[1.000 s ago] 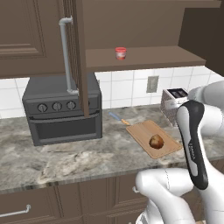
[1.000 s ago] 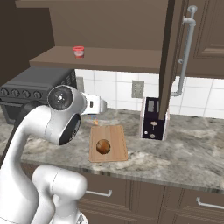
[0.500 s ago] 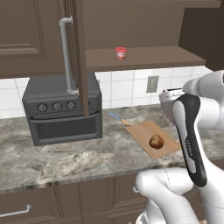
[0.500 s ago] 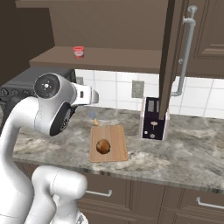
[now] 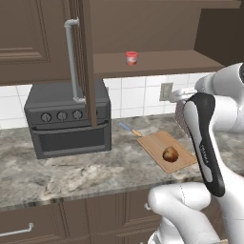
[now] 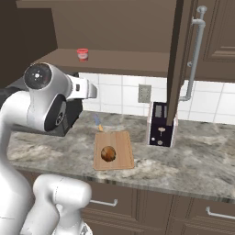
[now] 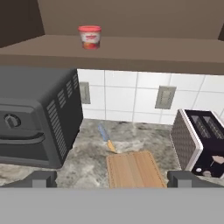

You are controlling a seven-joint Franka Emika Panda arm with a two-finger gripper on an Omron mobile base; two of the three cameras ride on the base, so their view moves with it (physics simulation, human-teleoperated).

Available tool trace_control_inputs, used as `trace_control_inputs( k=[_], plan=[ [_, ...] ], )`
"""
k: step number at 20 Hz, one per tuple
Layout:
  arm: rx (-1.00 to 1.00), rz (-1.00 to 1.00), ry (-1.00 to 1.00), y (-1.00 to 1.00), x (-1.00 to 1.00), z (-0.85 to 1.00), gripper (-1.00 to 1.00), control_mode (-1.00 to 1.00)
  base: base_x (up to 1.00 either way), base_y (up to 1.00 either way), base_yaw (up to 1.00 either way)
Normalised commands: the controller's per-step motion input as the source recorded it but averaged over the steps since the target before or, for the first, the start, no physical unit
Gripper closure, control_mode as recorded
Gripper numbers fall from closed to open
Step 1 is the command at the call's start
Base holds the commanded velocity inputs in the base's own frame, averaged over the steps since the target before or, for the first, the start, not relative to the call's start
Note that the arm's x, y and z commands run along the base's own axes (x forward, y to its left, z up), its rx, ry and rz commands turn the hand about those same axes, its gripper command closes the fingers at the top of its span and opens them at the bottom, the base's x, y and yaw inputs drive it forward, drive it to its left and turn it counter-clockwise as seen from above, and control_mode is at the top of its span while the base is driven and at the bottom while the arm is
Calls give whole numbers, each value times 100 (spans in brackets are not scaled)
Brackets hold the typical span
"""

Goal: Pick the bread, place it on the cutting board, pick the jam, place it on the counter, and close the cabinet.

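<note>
The bread (image 5: 170, 154) (image 6: 108, 153), a glossy brown bun, lies on the tan cutting board (image 5: 153, 142) (image 6: 120, 141) (image 7: 133, 169), free of any grip. The jam (image 5: 131, 58) (image 6: 82, 54) (image 7: 89, 36) stands upright on the shelf of the open cabinet (image 5: 162, 63). Its doors (image 5: 84, 57) (image 6: 177, 59) swing out edge-on. In the hand view my gripper (image 7: 113, 180) is open and empty, its fingertips (image 7: 41, 178) far apart. It hovers above the near end of the board, well below and short of the jar.
A black toaster oven (image 5: 66, 124) (image 7: 30, 113) sits on the counter (image 5: 86, 176) (image 6: 197, 160) left of the board. A dark toaster (image 6: 160, 124) (image 7: 199, 140) stands to its right. A orange-handled knife (image 5: 127, 127) (image 7: 105, 135) lies behind the board.
My arm has risen and moved to the left. The bread stays on the board and the jam has not moved.
</note>
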Motion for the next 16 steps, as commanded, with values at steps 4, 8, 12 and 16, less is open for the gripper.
trace_control_inputs(
  k=[4, 8, 12, 16],
  plan=[
    [0, 0, 0, 13, 0, 27, -100, -100, 0, 0, 0],
    [0, 0, 0, 15, 3, 21, -100, -100, 0, 0, 0],
    [0, 0, 0, 13, 24, 12, -100, -100, 0, 0, 0],
    [0, 0, 0, 13, 28, 14, -100, -100, 0, 0, 0]
  ],
)
